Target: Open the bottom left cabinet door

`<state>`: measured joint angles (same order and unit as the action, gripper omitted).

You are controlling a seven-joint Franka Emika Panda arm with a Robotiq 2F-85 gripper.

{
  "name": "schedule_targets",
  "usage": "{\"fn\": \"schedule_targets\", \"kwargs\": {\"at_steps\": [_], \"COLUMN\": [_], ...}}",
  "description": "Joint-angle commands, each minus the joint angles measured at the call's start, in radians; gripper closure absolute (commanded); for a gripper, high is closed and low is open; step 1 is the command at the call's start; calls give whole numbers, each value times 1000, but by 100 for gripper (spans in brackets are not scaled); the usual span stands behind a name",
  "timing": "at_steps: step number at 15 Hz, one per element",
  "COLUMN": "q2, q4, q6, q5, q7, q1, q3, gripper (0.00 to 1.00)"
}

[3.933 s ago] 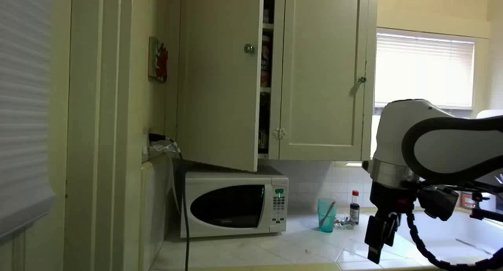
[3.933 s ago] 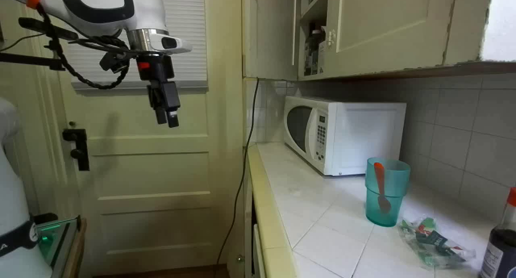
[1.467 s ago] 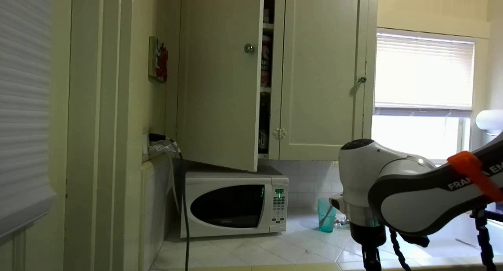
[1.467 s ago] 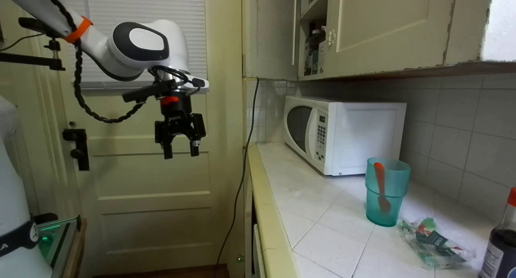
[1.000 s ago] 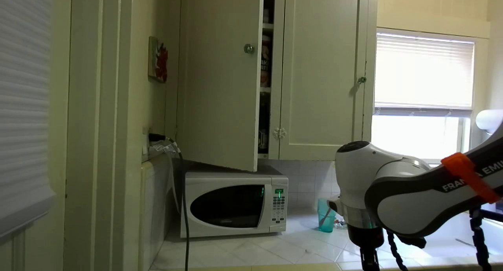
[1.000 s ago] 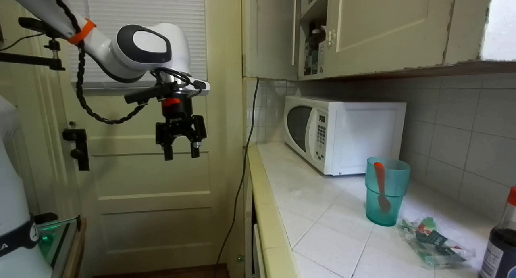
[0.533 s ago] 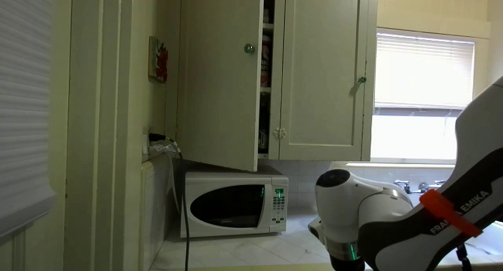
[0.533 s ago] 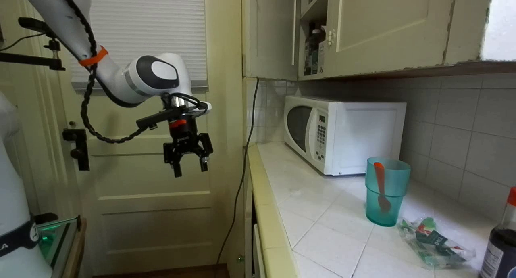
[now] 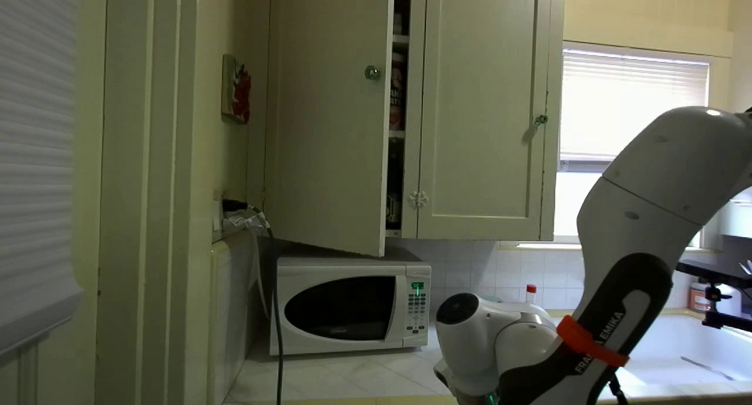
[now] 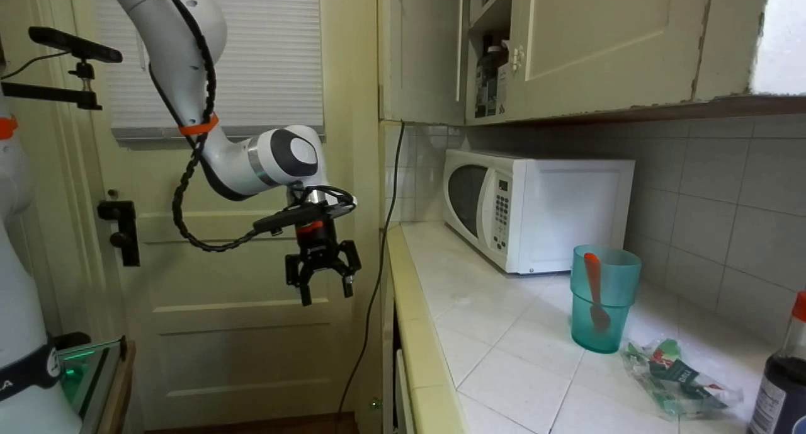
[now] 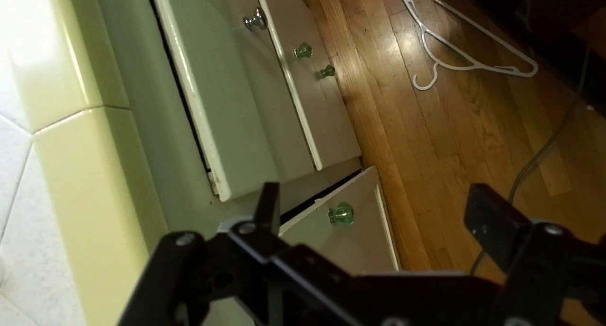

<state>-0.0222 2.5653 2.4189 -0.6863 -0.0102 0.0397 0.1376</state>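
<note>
The bottom left cabinet door (image 11: 360, 241) stands slightly ajar in the wrist view, with a dark gap along its edge. Its green glass knob (image 11: 342, 213) faces the room. In an exterior view the knob (image 10: 375, 404) shows low beside the counter front; most of the door is hidden there. My gripper (image 10: 327, 293) is open, empty and pointing down, above and in front of the door, apart from the knob. In the wrist view the knob appears between the spread fingers of the gripper (image 11: 374, 193), nearer the left one. The gripper is out of frame in the exterior view facing the microwave.
A yellow-edged counter (image 10: 420, 333) juts over the lower cabinets. A black cable (image 10: 371, 302) hangs beside the gripper. Drawers with knobs (image 11: 255, 19) adjoin the door. A white hanger (image 11: 466, 63) lies on the wood floor. A microwave (image 10: 567, 213) and teal cup (image 10: 598, 333) stand on the counter.
The wrist has turned so both open fingers show in an exterior view. The gripper has moved down and toward the counter front. The cabinet knob and counter objects look unmoved.
</note>
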Motion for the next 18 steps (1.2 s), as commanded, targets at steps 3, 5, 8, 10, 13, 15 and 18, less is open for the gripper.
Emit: {"fn": "schedule_targets", "kwargs": {"at_steps": [3, 5, 8, 10, 13, 15, 18], "q2": [-257, -319, -309, -332, -323, -343, -379], "q4": [-218, -263, -249, -264, -263, -272, -302], "q6": [-115, -149, -148, -151, -167, -110, -63], "q5": [-86, -95, -67, -65, -81, -137, -300], "q7": [0, -10, -13, -12, -3, 25, 173], "q1": [60, 84, 92, 101, 104, 110, 149], "q3": [-24, -26, -25, -25, -33, -46, -76], "gripper": [0, 0, 0, 0, 0, 0, 0]}}
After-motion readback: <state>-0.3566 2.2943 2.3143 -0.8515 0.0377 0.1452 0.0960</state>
